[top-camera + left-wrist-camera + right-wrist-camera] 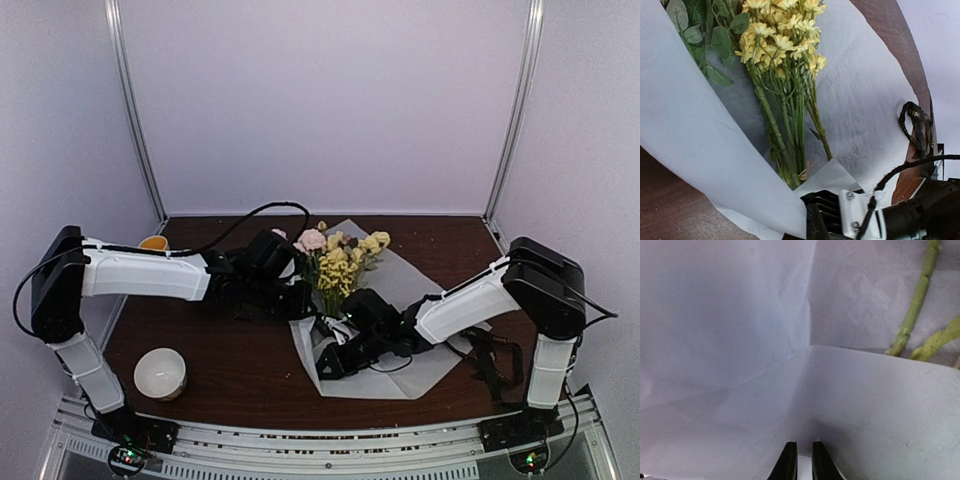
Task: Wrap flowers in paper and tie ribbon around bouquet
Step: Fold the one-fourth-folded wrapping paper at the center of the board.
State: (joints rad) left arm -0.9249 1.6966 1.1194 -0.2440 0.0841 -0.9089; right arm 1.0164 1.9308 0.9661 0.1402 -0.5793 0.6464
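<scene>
The paper (400, 290) lies across the table's middle with the flowers (340, 262) on it, blooms toward the back. In the left wrist view the yellow blooms and green stems (785, 100) rest in a trough of paper (685, 115), whose left flap stands raised. My left gripper (288, 296) sits at that raised left edge, its fingers hidden by the flap. My right gripper (802, 462) has its fingers almost together on a raised fold of paper (875, 405) just below the stem ends (912, 315). It also shows by the sheet's front (337, 360). The ribbon (916, 126) lies loose beside the paper.
A white bowl (160, 372) stands at the front left of the brown table (230, 360). A small orange-filled bowl (152, 242) sits at the back left behind my left arm. Black cables (492, 358) hang by the right arm's base. White walls and metal posts enclose the table.
</scene>
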